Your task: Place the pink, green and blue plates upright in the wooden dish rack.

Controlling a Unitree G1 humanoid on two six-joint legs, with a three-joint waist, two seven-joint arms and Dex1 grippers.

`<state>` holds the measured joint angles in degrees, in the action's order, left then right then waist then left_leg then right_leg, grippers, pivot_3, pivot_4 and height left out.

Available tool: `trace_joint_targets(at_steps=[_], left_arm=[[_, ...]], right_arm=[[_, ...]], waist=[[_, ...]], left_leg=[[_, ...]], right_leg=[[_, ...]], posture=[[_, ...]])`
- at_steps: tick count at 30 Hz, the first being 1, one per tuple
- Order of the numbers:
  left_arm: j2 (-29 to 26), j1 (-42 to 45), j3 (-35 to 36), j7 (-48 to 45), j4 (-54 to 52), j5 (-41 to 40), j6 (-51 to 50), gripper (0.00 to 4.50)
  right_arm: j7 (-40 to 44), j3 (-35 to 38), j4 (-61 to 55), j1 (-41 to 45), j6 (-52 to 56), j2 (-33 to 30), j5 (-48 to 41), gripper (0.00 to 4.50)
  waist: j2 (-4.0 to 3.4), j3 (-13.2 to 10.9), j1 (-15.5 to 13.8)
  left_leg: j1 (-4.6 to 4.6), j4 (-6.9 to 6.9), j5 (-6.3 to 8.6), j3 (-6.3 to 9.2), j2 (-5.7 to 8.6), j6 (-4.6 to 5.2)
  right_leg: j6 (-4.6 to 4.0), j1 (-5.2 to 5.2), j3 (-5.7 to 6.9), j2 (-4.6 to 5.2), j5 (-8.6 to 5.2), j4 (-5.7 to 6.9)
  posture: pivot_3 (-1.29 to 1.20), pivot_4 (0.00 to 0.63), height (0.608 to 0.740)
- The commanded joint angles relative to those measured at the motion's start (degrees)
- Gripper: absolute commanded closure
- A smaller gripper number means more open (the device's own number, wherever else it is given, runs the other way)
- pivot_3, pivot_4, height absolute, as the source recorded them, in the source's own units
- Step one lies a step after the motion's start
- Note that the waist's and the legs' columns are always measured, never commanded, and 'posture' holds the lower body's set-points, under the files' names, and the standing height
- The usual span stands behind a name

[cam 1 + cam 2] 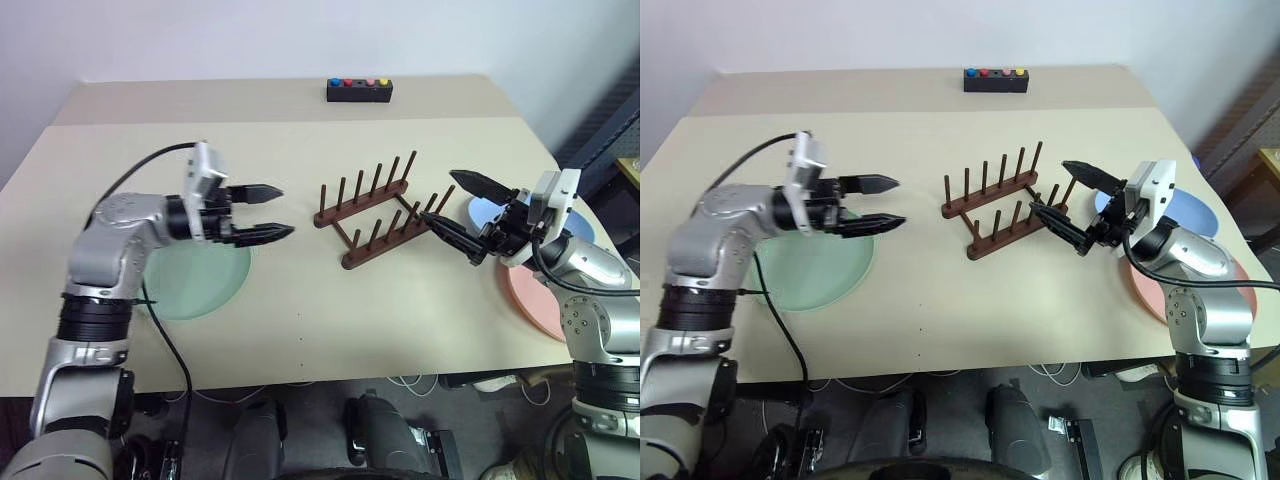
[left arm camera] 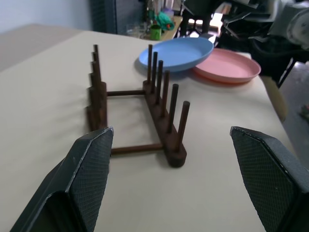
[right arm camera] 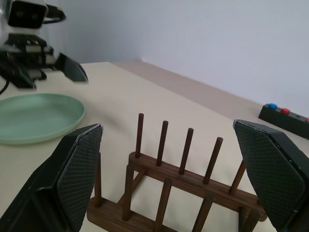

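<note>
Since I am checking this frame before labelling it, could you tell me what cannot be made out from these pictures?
- Pink plate: in the head views the right arm covers much of it.
- Blue plate: partly behind the right gripper; whether it overlaps the pink one is clearer in the left wrist view.
- Green plate: its far side is hidden by the left gripper and forearm.
- Black button box: too small to read any markings.
- Wooden dish rack: cut off by the right wrist view's edge.

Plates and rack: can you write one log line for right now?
rack: empty | green plate: flat | blue plate, pink plate: flat | left pincer: open | right pincer: open
</note>
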<state>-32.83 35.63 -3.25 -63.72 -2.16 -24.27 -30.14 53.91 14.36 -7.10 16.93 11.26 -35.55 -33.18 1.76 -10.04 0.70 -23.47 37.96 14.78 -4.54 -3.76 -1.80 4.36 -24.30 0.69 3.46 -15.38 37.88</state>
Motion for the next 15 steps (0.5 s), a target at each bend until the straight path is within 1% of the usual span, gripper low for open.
trace_joint_targets(at_steps=[1,3,5,7,10,13,15], left_arm=[[1.76,-1.99,-2.89,5.69,-4.34,1.85,-3.33,0.49],[3.17,-4.19,-5.19,9.45,-6.73,3.56,-5.06,0.49],[2.64,-5.99,-7.70,10.17,-7.25,5.91,-4.42,0.49],[3.09,-6.40,-8.49,12.19,-6.67,7.10,-5.38,0.49],[5.71,-6.77,-10.32,15.52,-6.56,8.82,-5.09,0.49],[10.11,-6.86,-12.46,19.50,-5.01,10.65,-5.84,0.49],[11.68,-6.99,-13.63,21.05,-4.02,12.41,-4.71,0.49]], right_arm=[[-0.81,1.38,-1.07,1.03,-0.68,0.23,-0.89,0.06],[-0.49,1.09,-0.67,0.78,-1.36,0.12,-0.14,0.06],[-0.26,1.50,-0.12,0.54,-1.81,-0.20,0.19,0.06],[-0.44,1.86,0.17,0.73,-1.95,-0.35,0.19,0.06],[-1.00,2.00,0.21,0.99,-2.28,-0.30,0.31,0.06],[-1.54,2.16,-0.04,0.53,-2.80,-0.04,0.45,0.06],[-1.76,2.30,-0.49,0.12,-2.85,-0.08,0.29,0.06]], waist=[[0.00,0.00,0.19],[0.00,0.00,0.19],[0.00,0.00,0.10],[0.00,0.00,-0.03],[0.00,0.00,-0.11],[0.00,0.00,-0.30],[0.00,0.00,-0.25]], left_leg=[[0.01,-0.01,0.00,0.00,0.00,0.00],[0.06,-0.03,0.00,0.02,-0.01,0.00],[0.05,-0.03,0.00,0.02,-0.01,0.00],[0.05,-0.02,0.00,0.01,0.00,0.00],[0.05,-0.02,0.00,0.01,0.01,0.00],[0.03,-0.01,0.00,0.01,0.03,0.01],[0.02,-0.01,0.00,0.01,0.06,0.01]], right_leg=[[0.00,0.00,-0.02,-0.02,0.00,0.01],[0.00,0.00,-0.06,-0.06,0.00,0.03],[0.00,0.00,-0.07,-0.05,0.00,0.02],[0.00,0.00,-0.07,-0.04,0.00,0.02],[0.00,0.00,-0.07,-0.03,0.00,0.02],[0.00,0.00,-0.07,-0.01,0.00,-0.01],[0.00,0.00,-0.07,0.01,0.00,-0.02]], posture=[[0.00,0.150,0.740],[0.00,0.150,0.740],[0.00,0.150,0.740],[0.00,0.150,0.740],[0.00,0.150,0.740],[0.00,0.150,0.740],[0.00,0.150,0.740]])
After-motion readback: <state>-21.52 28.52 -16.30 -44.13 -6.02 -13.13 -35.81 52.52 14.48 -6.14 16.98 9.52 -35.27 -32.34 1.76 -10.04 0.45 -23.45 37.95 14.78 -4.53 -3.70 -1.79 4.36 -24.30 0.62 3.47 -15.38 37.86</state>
